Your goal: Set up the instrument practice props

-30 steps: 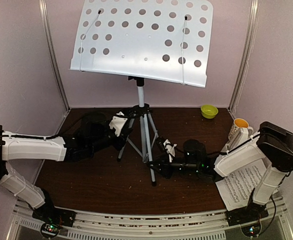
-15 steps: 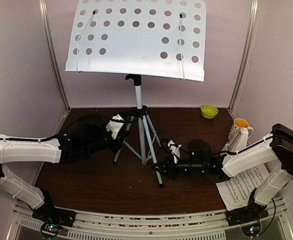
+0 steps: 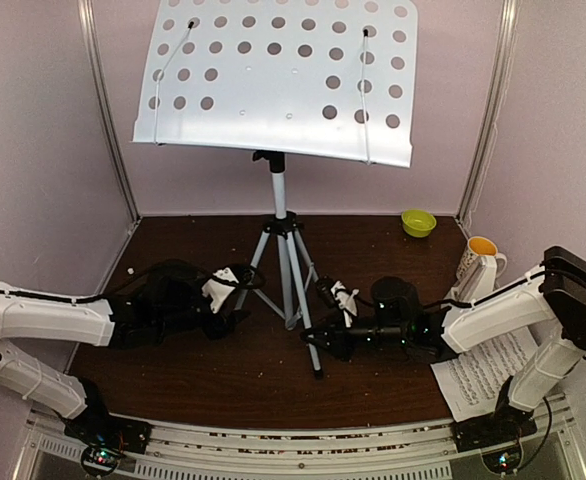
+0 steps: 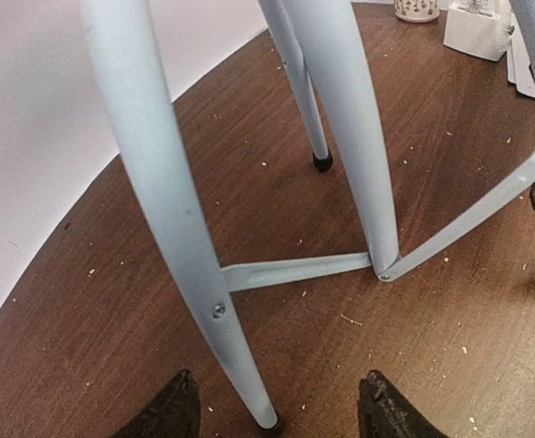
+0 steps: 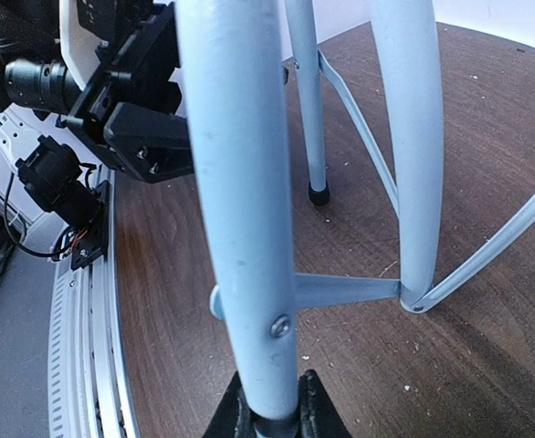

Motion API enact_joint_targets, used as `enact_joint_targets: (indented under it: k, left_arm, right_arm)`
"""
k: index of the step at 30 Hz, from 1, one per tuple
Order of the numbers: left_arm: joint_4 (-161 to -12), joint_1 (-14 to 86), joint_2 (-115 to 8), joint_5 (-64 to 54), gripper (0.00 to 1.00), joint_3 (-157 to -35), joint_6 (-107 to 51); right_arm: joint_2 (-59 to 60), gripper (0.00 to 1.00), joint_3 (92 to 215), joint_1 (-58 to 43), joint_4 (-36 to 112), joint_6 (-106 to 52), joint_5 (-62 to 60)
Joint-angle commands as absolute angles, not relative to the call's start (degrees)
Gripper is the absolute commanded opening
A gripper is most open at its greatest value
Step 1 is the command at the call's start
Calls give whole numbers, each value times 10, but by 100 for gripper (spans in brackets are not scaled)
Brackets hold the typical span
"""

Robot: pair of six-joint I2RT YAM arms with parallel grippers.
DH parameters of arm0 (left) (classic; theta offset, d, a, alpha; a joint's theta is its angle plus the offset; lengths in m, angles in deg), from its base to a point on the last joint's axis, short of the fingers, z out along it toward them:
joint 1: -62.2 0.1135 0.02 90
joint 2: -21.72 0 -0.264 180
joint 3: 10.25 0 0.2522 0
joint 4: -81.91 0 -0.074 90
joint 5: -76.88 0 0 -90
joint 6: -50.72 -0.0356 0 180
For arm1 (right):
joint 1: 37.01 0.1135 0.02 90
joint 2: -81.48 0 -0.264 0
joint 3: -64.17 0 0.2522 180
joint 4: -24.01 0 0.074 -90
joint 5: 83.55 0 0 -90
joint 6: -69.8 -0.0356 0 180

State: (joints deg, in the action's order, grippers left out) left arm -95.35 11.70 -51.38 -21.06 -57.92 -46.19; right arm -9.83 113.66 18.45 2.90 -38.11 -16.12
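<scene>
The left pincer [image 4: 281,411] has just let go. Its jaws now stand apart on either side of the stand [image 3: 277,195]'s left leg [image 4: 172,228], clear of it, and the arm has drawn back to the left of the stand. The right pincer [image 5: 272,415] stays clamped on the front leg [image 5: 240,182] near its foot. The stand is upright mid-tabletop [image 3: 213,370], but it is still being shifted. The sheets [image 3: 488,370] lie flat to the right of the stand, not yet on its desk [image 3: 273,90].
</scene>
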Motion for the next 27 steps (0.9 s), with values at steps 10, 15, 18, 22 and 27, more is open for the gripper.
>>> enact_joint_targets:
  k: [10,15,18,22,27]
  left_arm:
    - [-1055,134,-628,-234,56,-615,-492]
    - [-1101,140,-638,-231,42,-606,-500]
    - [-1108,140,-648,-221,31,-611,-504]
    - [-1115,140,-664,-231,14,-619,-498]
    - [-1137,140,-680,-273,0,-629,-478]
  right_arm:
    - [-117,0,1153,163,122,-383,-118]
    - [-116,0,1149,150,130,-371,-113]
    - [-114,0,1151,140,136,-364,-112]
    - [-112,0,1160,126,153,-350,-107]
    - [-119,0,1177,104,169,-332,-100]
